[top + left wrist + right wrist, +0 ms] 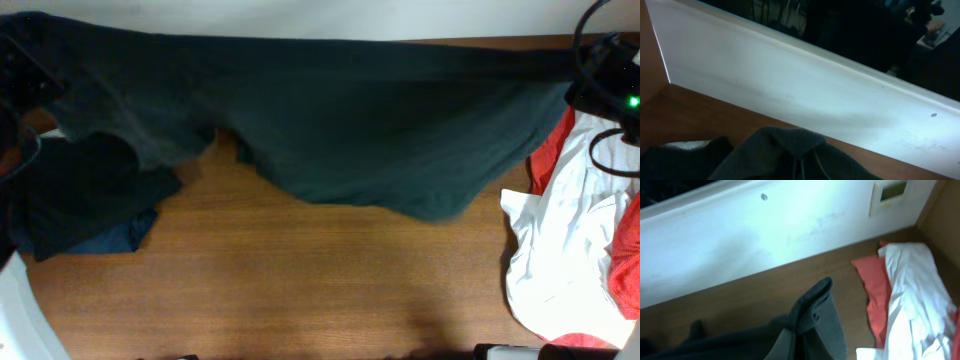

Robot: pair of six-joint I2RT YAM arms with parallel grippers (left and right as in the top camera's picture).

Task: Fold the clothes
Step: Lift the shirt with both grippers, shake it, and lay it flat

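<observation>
- Garment, dark green, hangs spread across the upper part of the overhead view. Its top edge runs almost straight from the upper left corner to the upper right.
- The lower hem sags to mid-frame, deepest right of centre, over the table.
- Left gripper is at the garment's upper left end. In the left wrist view the cloth bunches at bottom centre. The fingers are hidden under it, clamped on the gathered fold as far as the taut edge tells.
- Right gripper is at the upper right end. In the right wrist view a pinched ridge of cloth rises at bottom centre. The fingertips show in front of it, closed on the garment.
- Both arms sit at the far edge of the table, well apart, near the white wall.
- Dark pile lies at the left of the table, partly under the hanging cloth, with a blue piece at its lower edge.
- White cloth lies crumpled at the right edge, with red cloth touching its upper left side.
</observation>
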